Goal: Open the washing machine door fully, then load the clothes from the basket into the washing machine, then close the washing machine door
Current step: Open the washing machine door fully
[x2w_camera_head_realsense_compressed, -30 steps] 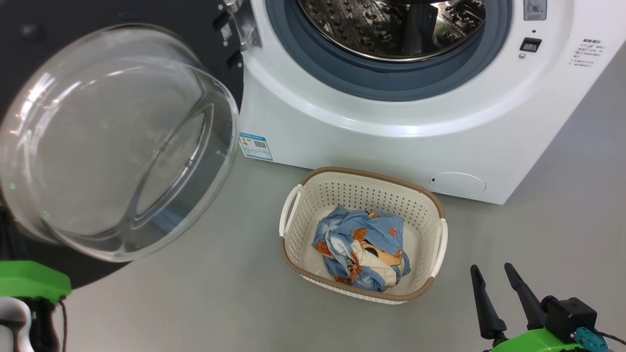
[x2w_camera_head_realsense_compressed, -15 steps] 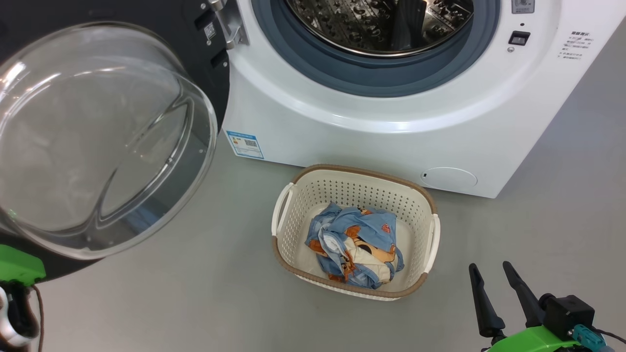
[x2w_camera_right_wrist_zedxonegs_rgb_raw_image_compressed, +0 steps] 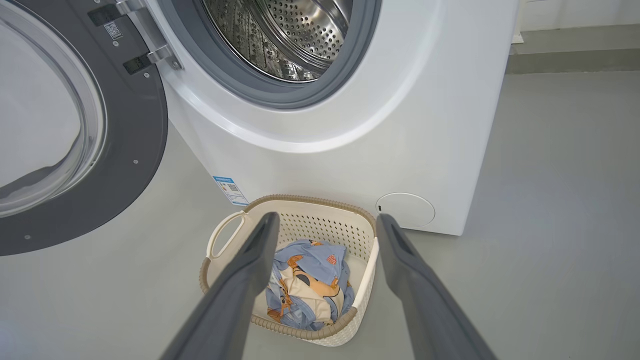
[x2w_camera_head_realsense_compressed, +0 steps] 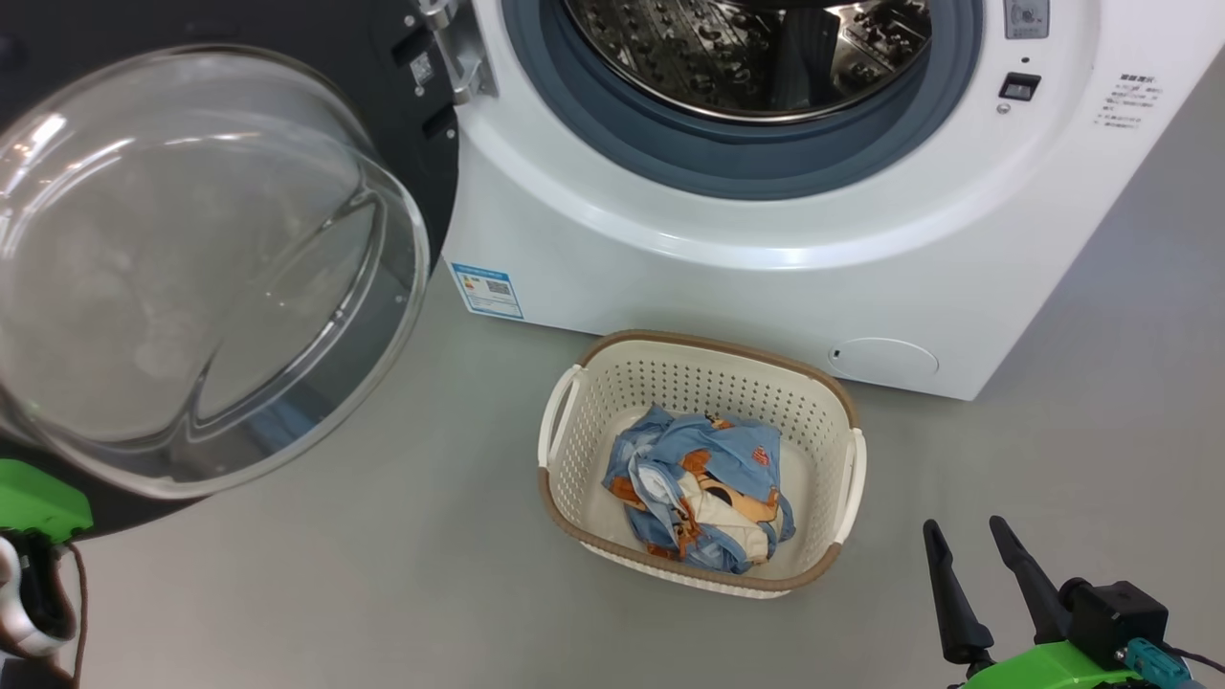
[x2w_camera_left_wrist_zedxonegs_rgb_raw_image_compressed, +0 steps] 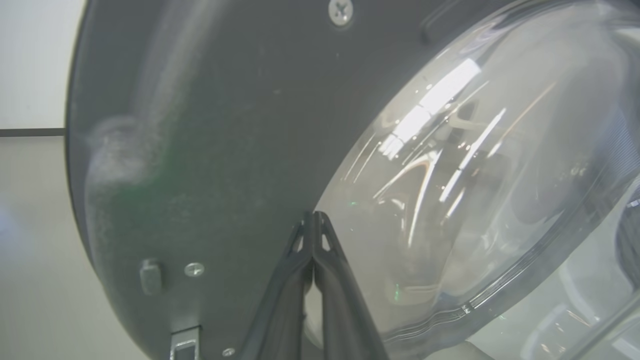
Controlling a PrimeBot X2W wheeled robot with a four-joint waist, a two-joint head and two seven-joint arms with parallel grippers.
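The washing machine (x2w_camera_head_realsense_compressed: 766, 277) stands at the back with its steel drum (x2w_camera_head_realsense_compressed: 746, 48) showing. The washing machine door (x2w_camera_head_realsense_compressed: 191, 268) hangs swung out to the left, glass bowl toward me. In the left wrist view my left gripper (x2w_camera_left_wrist_zedxonegs_rgb_raw_image_compressed: 314, 216) is shut with nothing in it, its tips close against the door's dark inner face (x2w_camera_left_wrist_zedxonegs_rgb_raw_image_compressed: 210, 125) beside the glass. The basket (x2w_camera_head_realsense_compressed: 574, 421) sits on the floor before the machine, with blue and orange clothes (x2w_camera_head_realsense_compressed: 699, 488) bunched inside. My right gripper (x2w_camera_head_realsense_compressed: 964, 524) is open, right of the basket; its wrist view looks down at the basket (x2w_camera_right_wrist_zedxonegs_rgb_raw_image_compressed: 225, 240).
Grey floor (x2w_camera_head_realsense_compressed: 383, 593) surrounds the basket. A blue sticker (x2w_camera_head_realsense_compressed: 486, 290) and a round flap (x2w_camera_head_realsense_compressed: 885, 357) are low on the machine's front. My left arm's green wrist (x2w_camera_head_realsense_compressed: 38, 502) shows under the door's lower edge.
The head camera has shifted, so the whole picture slid left a little. The door's glass bowl now stands slightly farther from the machine's front. The right gripper stays open in place.
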